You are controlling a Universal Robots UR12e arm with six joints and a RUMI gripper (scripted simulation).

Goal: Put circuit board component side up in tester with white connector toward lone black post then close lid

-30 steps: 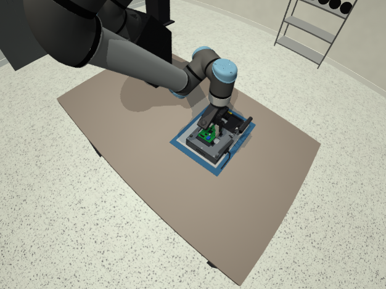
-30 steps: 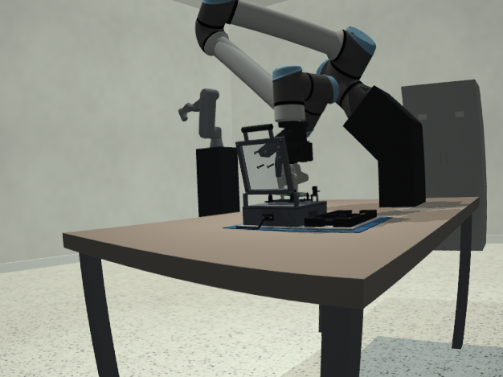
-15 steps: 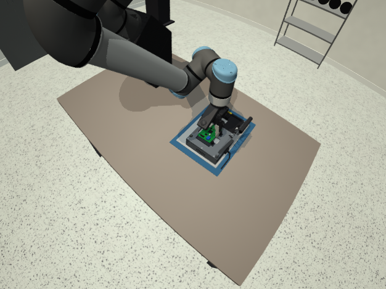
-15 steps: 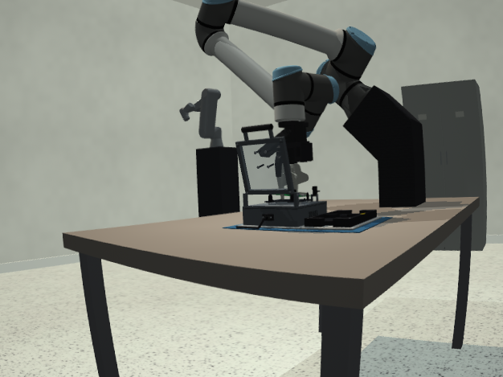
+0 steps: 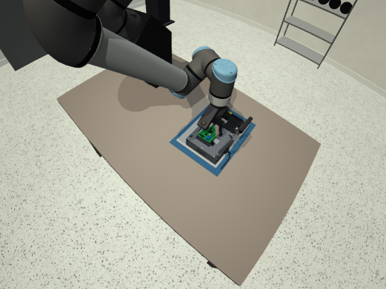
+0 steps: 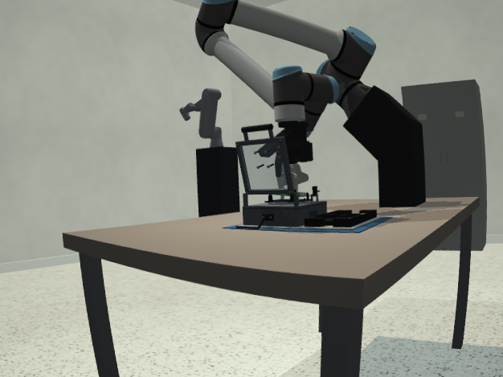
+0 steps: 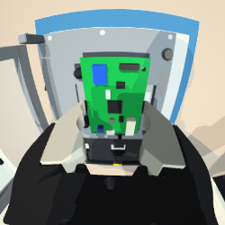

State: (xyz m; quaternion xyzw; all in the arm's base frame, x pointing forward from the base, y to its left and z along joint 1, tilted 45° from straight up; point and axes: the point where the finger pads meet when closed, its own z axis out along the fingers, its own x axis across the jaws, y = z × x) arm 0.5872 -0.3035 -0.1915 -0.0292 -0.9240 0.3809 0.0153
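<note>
My gripper (image 7: 114,101) is shut on the near end of the green circuit board (image 7: 116,94), component side up. It holds the board low over the dark tester (image 5: 210,146); I cannot tell whether the board touches the tester bed. The board's white connector (image 7: 130,127) sits at the end near my fingers. A dark round post (image 7: 167,54) stands at the tester's far right corner. The tester's clear lid (image 6: 262,166) stands open and upright, with its black handle (image 6: 256,129) on top. The black tray (image 6: 340,217) lies beside the tester. The board (image 5: 206,135) and gripper (image 5: 211,130) also show in the top view.
Tester and tray sit on a blue mat (image 5: 216,170) on the brown table. The upright lid stands close to my fingers on one side. A small grey arm on a black pedestal (image 6: 217,179) and a dark cabinet (image 6: 444,141) stand behind the table. A shelf (image 5: 317,21) stands far off.
</note>
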